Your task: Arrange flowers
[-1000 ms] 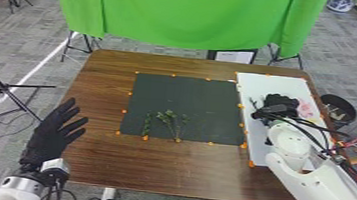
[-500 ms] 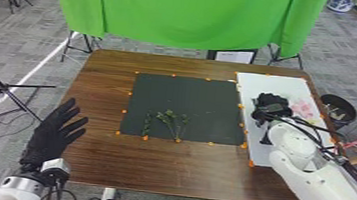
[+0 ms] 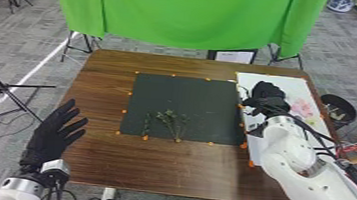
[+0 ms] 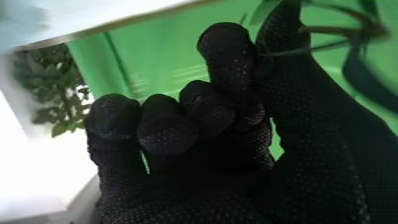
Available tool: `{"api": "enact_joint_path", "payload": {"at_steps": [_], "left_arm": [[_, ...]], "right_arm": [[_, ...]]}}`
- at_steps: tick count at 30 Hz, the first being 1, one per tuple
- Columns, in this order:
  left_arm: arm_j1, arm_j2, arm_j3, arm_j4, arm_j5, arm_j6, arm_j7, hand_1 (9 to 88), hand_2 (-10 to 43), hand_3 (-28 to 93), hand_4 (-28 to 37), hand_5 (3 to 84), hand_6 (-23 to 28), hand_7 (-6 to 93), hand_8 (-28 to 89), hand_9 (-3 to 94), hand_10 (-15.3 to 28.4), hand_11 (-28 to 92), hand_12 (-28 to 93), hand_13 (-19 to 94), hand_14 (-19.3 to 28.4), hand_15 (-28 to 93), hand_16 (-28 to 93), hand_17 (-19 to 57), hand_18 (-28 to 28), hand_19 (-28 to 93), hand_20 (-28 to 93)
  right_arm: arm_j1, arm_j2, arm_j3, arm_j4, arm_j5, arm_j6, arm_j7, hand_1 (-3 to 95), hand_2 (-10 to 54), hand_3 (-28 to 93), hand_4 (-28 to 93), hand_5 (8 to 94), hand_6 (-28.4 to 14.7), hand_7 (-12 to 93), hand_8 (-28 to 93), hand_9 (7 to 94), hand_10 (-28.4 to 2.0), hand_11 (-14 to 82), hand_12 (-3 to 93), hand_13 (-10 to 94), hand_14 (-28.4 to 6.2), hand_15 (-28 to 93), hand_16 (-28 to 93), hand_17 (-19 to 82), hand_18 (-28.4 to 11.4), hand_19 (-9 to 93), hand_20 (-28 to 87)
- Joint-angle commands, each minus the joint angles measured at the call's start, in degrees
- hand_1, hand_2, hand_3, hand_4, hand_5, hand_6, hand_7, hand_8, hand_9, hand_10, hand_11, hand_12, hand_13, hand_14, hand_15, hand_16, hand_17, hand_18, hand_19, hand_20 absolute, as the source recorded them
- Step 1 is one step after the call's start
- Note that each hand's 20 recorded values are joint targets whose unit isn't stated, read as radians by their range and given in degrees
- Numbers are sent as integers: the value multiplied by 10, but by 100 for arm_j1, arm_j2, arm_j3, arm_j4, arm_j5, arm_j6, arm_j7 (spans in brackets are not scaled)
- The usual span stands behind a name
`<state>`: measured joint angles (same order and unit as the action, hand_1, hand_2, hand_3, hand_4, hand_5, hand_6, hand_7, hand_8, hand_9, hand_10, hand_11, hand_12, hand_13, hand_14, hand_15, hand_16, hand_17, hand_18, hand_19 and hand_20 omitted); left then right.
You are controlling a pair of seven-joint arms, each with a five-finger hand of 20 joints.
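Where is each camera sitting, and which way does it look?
Head view: on the robot's head, looking forward and down at the table; its white arms, left hand and right hand show.
Right wrist view: on the right wrist, looking past the right hand, big and close, toward green cloth and leaves.
Both share: right hand, green cloth.

Leafy green sprigs (image 3: 166, 119) | on dark mat (image 3: 212, 102); pink flowers (image 3: 302, 106) | white board (image 3: 291, 85); brown stem (image 4: 327, 30) | in right hand (image 3: 268, 93)

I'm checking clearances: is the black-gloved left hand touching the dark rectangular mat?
Apart; the head view shows brown wooden table between the left hand and the mat.
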<state>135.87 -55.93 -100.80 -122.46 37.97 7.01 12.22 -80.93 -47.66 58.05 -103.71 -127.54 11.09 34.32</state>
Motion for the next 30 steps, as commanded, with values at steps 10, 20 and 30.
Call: {"api": "enact_joint_path", "payload": {"at_steps": [10, 20, 30], "left_arm": [[-64, -37, 59, 38, 25, -66, -140, 251, -26, 694, -250, 229, 26, 179, -95, 176, 103, 149, 199, 178, 152, 275, 20, -125, 228, 372, 98], [-66, -28, 73, 53, 24, -83, -132, 250, -27, 695, -249, 229, 26, 181, -95, 176, 101, 147, 200, 177, 152, 275, 21, -125, 229, 373, 99], [-41, -40, 44, 43, 25, -72, -146, 250, -26, 694, -250, 228, 26, 181, -95, 176, 102, 149, 200, 178, 152, 276, 21, -125, 229, 373, 98]], "right_arm": [[-712, -1344, -701, -144, -1784, -641, -3, 392, -95, 886, -167, 741, -6, 509, 222, 713, -108, 645, 695, 614, -127, 893, 440, 279, -231, 879, 612], [-670, -1415, -760, 236, -2312, -403, 542, 380, -95, 888, -154, 744, -4, 508, 220, 717, -107, 646, 697, 617, -129, 892, 439, 282, -237, 886, 608], [-784, -1253, -538, -87, -1975, -889, 541, 374, -95, 875, -161, 728, 2, 524, 201, 703, -108, 652, 692, 607, -136, 894, 447, 274, -241, 889, 609]]}}
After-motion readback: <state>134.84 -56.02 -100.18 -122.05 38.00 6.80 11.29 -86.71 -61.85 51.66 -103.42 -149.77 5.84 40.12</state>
